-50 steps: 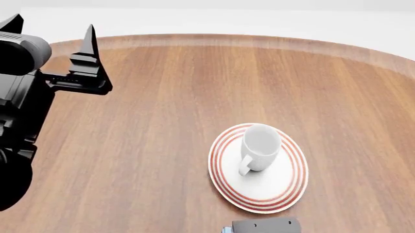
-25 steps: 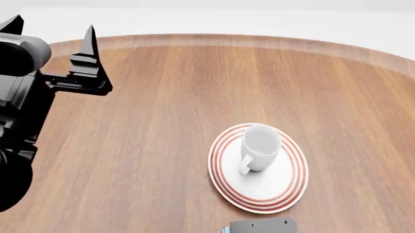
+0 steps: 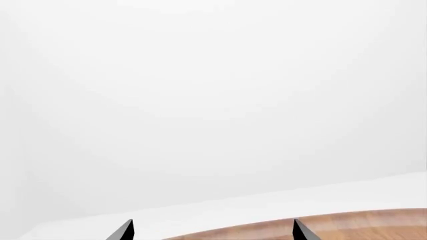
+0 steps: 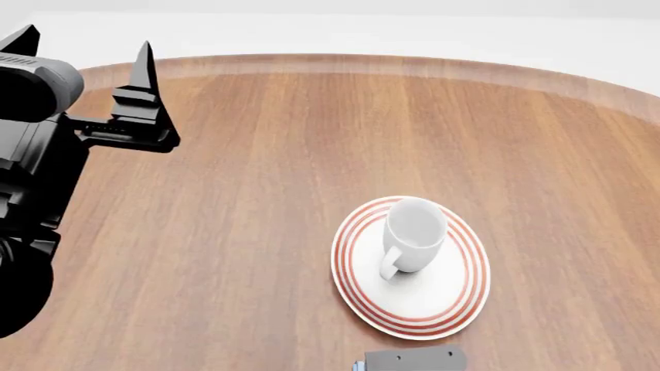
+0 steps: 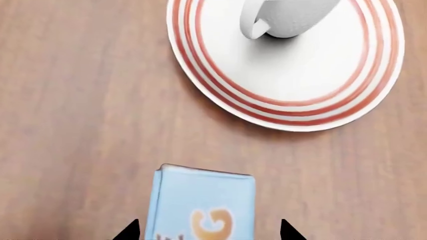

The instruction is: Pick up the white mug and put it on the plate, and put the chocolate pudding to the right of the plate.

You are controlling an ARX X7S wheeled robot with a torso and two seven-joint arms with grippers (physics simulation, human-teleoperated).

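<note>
The right gripper [image 5: 207, 231] has its jaws spread wider than the chocolate pudding [image 5: 200, 200]. One black tip shows on each side of the carton, and neither appears to touch it. The carton lies flat on the counter [image 5: 67, 100], light blue face up, with only part of its orange lettering in frame. No grip is established yet.

The left gripper [image 3: 210, 231] is also open. Nothing lies between its jaws, and it is raised over the far left of the counter, well apart from all task items.

The white mug [image 5: 287, 15] stands upright on the plate [image 5: 307, 95], its handle pointing to the near left. That part of the task appears complete.

The pudding sits on the near side of the plate, close to the rim but not touching it. It is not yet on the plate's right.

In the head view, the grey housing of the right arm [image 4: 415, 359] now sits slightly lower and further left in frame than it did a second ago. The mug, the plate and the left arm have held position. The shift is judged to be a final alignment of the right jaws over the carton.

Remaining work is judged to be:
1. Close the right jaws on the carton.
2. Lift it clear of the plate rim.
3. Set it down on the counter to the right of the plate.
</note>
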